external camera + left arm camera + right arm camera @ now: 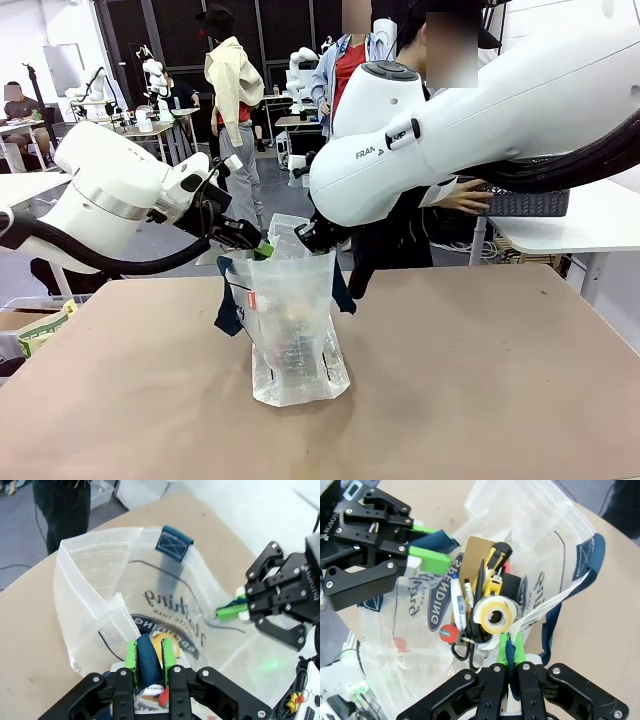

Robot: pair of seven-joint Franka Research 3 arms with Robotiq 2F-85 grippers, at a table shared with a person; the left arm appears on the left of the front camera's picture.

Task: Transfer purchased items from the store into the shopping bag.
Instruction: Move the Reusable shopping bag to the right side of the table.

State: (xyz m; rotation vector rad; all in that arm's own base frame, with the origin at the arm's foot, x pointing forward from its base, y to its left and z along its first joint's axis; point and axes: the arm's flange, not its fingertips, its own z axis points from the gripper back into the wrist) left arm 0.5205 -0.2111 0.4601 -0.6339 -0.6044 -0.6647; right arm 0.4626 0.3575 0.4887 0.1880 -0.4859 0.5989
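The shopping bag [290, 330], clear plastic with navy straps, stands upright mid-table, its mouth spread between my grippers. My left gripper [258, 248] [150, 655] is at the bag's left rim. Its pads stand slightly apart, with a puffed navy strap [149, 662] gripped between them. My right gripper [303, 238] [511, 647] is shut on the other navy strap [510, 656], pinched thin. Inside lie purchased items: a pale yellow tape roll [495, 616], a yellow-black cutter [493, 567], pens and red-jointed scissors [449, 633]. The store is out of view.
A person [400, 230] stands at the table's far side behind the bag, one hand near a keyboard [525, 203] on a white side table. A box [40, 325] sits off the left edge. Bare brown tabletop [480, 380] surrounds the bag.
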